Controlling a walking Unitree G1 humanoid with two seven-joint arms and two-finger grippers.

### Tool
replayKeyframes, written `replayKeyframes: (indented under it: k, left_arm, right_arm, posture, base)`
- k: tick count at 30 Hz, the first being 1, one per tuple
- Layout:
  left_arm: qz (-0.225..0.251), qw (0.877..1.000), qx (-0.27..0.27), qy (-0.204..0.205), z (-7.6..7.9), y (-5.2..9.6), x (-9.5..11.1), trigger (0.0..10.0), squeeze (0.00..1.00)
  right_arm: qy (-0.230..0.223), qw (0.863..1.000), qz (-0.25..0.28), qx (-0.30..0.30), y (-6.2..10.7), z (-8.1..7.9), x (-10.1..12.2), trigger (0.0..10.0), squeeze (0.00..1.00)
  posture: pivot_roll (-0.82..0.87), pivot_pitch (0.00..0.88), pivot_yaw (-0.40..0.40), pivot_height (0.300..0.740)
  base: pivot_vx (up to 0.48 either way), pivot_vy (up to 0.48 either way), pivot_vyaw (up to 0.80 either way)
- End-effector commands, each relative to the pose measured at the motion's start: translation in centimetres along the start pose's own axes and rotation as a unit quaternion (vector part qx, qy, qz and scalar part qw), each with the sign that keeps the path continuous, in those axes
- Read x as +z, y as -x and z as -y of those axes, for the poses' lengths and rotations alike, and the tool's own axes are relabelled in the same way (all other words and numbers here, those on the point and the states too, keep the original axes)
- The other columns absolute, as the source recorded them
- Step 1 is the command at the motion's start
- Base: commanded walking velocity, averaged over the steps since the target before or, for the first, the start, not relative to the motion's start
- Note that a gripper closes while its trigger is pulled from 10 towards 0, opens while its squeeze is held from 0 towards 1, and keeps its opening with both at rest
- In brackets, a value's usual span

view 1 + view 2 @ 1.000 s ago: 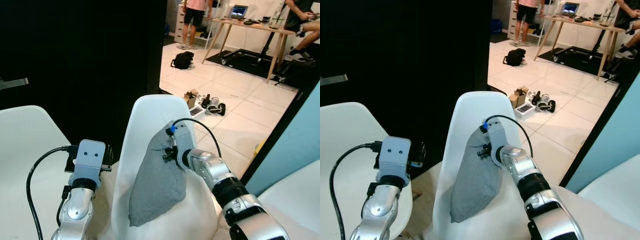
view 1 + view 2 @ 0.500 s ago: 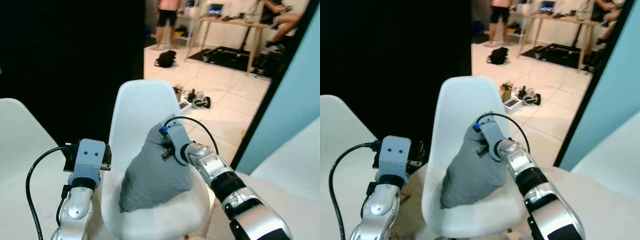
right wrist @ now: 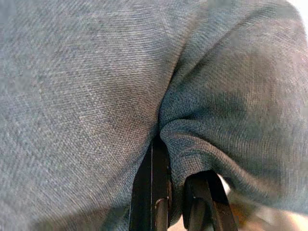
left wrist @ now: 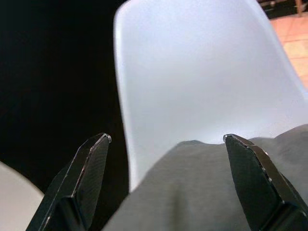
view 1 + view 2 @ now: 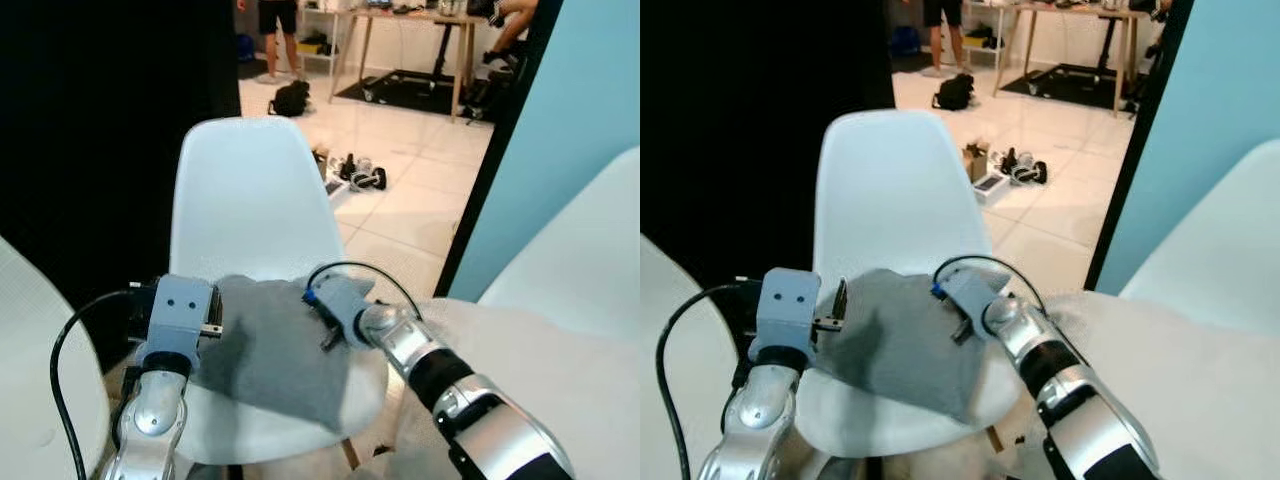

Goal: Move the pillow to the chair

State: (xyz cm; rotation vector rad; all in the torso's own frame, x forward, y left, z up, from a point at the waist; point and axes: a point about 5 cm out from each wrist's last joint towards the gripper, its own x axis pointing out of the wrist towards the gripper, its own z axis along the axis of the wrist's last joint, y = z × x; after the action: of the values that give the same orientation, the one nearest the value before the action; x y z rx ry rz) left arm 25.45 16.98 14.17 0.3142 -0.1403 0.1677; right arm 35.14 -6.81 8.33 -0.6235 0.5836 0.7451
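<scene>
Right claw (image 3: 166,211) clamped on a bunched fold of the grey pillow (image 5: 270,350), black fingers pressed together with cloth squeezed between them, at the pillow edge on the right side of the white chair (image 5: 245,190). Left claw (image 4: 168,149) spread wide apart, holding nothing, hanging just above the pillow edge on the left side of the chair, pointing toward the chair back.

Pillow lying flat on the chair seat, in front of the chair back, one corner reaching the front rim of the seat. Long axis running roughly diagonal over the seat, from the left rear near the chair back down to the front right corner.

Probably light and very soft: creasing deeply where pinched, sagging to the seat shape, no stiffness. Woven cloth looking rough, so unlikely to slip; nothing fragile. Best hold likely a pinch of loose cover near an edge or corner, as now, since the middle would only dent. Task seemingly near done, only release remaining.
</scene>
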Motion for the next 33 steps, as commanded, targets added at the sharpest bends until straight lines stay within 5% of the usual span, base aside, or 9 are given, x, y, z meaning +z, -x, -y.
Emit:
replayKeyframes:
  k: [1, 6, 10, 15, 16, 17, 33]
  left_arm:
    - [0.002, 1.0, 0.002, 0.003, 0.0, -0.1, 0.3, 10.0, 0.0]
    - [0.001, 1.0, 0.003, 0.003, 0.0, -0.1, 0.3, 10.0, 0.0]
    - [0.0, 1.0, 0.004, 0.005, 0.1, 0.0, 0.3, 10.0, 0.0]
    - [0.0, 1.0, 0.004, 0.006, 0.1, 0.0, 0.3, 10.0, 0.0]
    - [0.0, 1.0, 0.005, 0.006, 0.1, -0.1, 0.3, 10.0, 0.0]
    - [0.002, 1.0, 0.006, 0.006, 0.1, -0.1, 0.4, 10.0, 0.0]
    - [0.004, 1.0, 0.013, 0.002, -0.1, -0.4, 0.4, 10.0, 0.0]
  right_arm:
    - [0.029, 0.999, 0.018, 0.006, -0.2, -0.4, 1.3, 10.0, 0.0]
    - [0.054, 0.998, 0.017, -0.013, -0.4, -0.4, 1.6, 10.0, 0.0]
    - [0.113, 0.986, 0.027, -0.119, 0.0, 1.4, 2.5, 10.0, 0.0]
    - [0.111, 0.985, 0.029, -0.128, 0.2, 2.0, 2.6, 10.0, 0.0]
    - [0.105, 0.989, 0.025, -0.105, 0.1, 1.6, 2.3, 10.0, 0.59]
    - [0.102, 0.991, 0.02, -0.08, -0.1, 1.1, 2.0, 10.0, 1.0]
    - [0.174, 0.984, 0.039, -0.007, 0.4, 0.9, 1.7, 10.0, 1.0]
  posture:
    - [0.15, 0.0, -0.05, 0.555]
    - [0.15, 0.0, -0.053, 0.555]
    - [0.15, 0.0, -0.054, 0.555]
    - [0.14, 0.0, -0.056, 0.555]
    - [0.14, 0.0, -0.057, 0.555]
    - [0.15, 0.0, -0.059, 0.555]
    - [0.14, 0.0, -0.057, 0.555]
  base:
    - [0.0, 0.0, 0.0]
    - [0.0, 0.0, 0.0]
    - [0.0, 0.0, 0.0]
    - [0.0, 0.0, 0.0]
    - [0.0, 0.0, 0.0]
    - [0.0, 0.0, 0.0]
    - [0.0, 0.0, 0.0]
